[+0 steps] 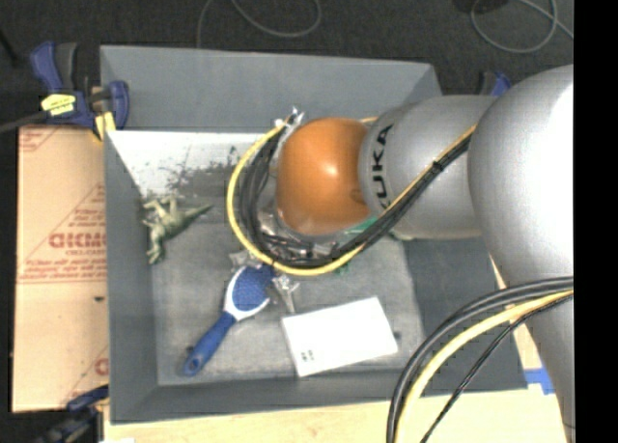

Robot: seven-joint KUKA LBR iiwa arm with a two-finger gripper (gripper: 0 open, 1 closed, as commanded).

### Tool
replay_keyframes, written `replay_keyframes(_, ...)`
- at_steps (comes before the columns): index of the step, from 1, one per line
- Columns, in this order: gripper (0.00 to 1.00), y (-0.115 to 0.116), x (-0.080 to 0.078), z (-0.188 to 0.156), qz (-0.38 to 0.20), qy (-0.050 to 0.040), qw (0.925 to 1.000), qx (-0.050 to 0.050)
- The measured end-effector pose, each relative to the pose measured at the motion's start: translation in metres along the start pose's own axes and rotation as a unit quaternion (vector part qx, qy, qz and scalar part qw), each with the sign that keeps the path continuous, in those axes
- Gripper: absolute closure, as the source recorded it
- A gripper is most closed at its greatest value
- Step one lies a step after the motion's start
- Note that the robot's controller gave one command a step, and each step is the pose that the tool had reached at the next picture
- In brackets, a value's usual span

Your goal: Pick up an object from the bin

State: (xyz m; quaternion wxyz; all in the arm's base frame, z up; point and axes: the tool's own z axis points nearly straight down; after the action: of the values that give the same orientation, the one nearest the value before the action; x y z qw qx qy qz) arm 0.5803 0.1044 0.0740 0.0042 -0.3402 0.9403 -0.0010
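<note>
Because the arm (502, 161) reached in from the right and lay across the bin (261, 84), we could not see the bin's right side or its back right corner; whatever lay there was hidden beneath the silver casing.

Against the left wall, about halfway along it, lay one small greenish toy figure (169, 221). It looked like an animal with thin limbs, but we could not make out its exact kind.

Next came one blue brush (227, 320), lying slantwise. Its handle end pointed toward the front left corner and its blue, bristled head pointed toward the middle of the floor.

Over that head sat the gripper (275, 275), mostly covered by the orange cover (319, 176) on the wrist and by the loop of yellow and black cables (232, 190) around it. Only a few bits of metal showed under the cover, just beside the brush head. We could not tell whether the gripper was open or closed, whether it touched the brush, or whether it had anything in its grasp.

Right of the brush, near the front wall, lay one flat white card (338, 335) bearing a small dark mark that was too small to read. Its upper right corner ran close to the arm's shadow.

That made three loose things on the visible floor, one of each kind, all apart from one another.
</note>
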Motion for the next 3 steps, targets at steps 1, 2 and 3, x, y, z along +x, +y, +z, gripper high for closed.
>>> replay_keyframes(1,1.00,0.000,0.000,-0.001,0.000,-0.0002,1.0000,0.000)
replay_keyframes(2,1.00,0.000,0.001,-0.008,0.001,0.0025,1.0000,-0.002)
replay_keyframes(3,1.00,0.000,0.001,-0.028,0.002,0.0040,1.0000,-0.002)
